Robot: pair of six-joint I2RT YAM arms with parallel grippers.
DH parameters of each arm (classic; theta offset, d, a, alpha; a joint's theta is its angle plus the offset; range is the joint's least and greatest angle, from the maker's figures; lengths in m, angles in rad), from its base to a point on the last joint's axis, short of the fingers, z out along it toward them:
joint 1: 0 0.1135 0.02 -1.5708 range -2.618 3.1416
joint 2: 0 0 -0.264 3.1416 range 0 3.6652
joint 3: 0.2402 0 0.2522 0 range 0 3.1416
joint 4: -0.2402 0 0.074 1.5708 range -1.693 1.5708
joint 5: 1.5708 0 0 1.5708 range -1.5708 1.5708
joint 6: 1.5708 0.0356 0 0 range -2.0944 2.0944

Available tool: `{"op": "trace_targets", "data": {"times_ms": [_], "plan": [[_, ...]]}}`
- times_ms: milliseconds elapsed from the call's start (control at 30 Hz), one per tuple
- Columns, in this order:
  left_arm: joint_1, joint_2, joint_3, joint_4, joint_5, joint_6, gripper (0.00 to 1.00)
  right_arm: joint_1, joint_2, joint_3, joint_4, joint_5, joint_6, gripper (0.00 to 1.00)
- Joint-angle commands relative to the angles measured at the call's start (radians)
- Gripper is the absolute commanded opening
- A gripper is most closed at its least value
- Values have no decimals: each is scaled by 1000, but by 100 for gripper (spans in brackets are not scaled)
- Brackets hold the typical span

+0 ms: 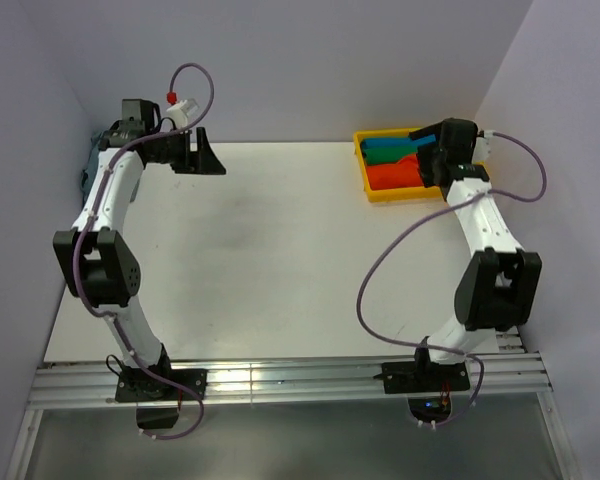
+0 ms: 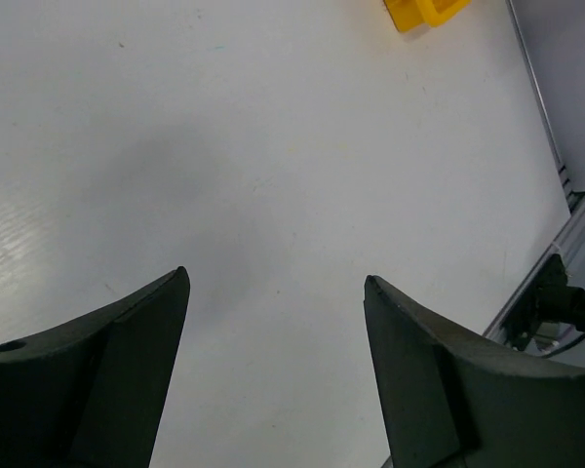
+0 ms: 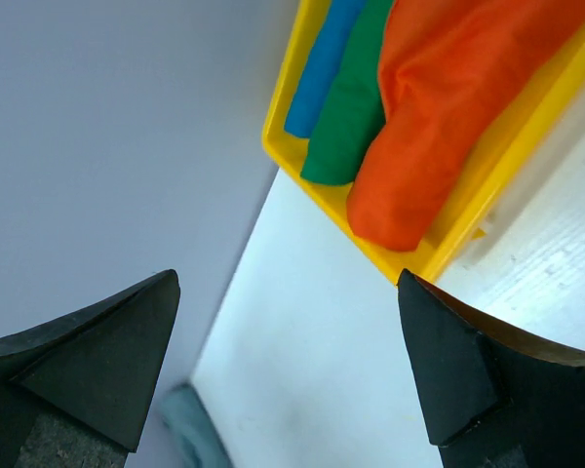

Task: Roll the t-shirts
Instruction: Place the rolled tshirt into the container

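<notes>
White tabletop fills the space between lilac walls, with both arm bases on the metal rail at the bottom of the top view. Further up, the left gripper hangs over bare table at upper left, fingers spread with nothing between them. A dusty grey-blue shirt is bunched against the left wall behind that arm.

At upper right the right gripper hovers at the yellow tray, its fingers also wide apart and empty. In the right wrist view the orange-red shirt lies ahead of the fingertips toward the upper right, not touching them. The green shirt and blue shirt lie beside it, all three long axes running lower left to upper right. The right arm is clearly the nearer one for these.
</notes>
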Motion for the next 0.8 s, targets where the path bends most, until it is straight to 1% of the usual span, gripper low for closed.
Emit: {"op": "trace_targets", "data": {"times_ms": [0,67,100,133,200,233,267,300,333,400,467,600,767], "plan": [[4,-150,-89,91,-86,35,77,40,-179,-145,171,-51,-206,100],[21,-192,-181,120,-111,42,77,77,-234,-206,157,-16,-311,100],[33,-237,-221,163,-140,41,77,115,-294,-232,160,12,-342,100],[38,-261,-291,183,-152,39,77,179,-331,-303,171,62,-394,100],[48,-325,-359,221,-204,39,76,242,-403,-383,223,89,-424,100],[52,-345,-390,258,-220,41,76,285,-473,-457,247,77,-433,100],[55,-367,-457,280,-231,39,76,301,-506,-493,287,49,-438,100],[55,-400,-488,297,-234,35,76,311,-567,-528,299,50,-439,100],[56,-411,-529,317,-232,35,76,343,-592,-570,303,64,-448,100],[56,-431,-557,324,-222,30,76,391,-645,-592,280,121,-488,100],[58,-440,-585,337,-214,23,76,431,-675,-619,264,135,-491,100],[61,-457,-599,343,-225,26,75,437,-745,-671,273,133,-498,100],[71,-488,-629,360,-214,19,76,437,-761,-682,283,95,-514,100]]}}
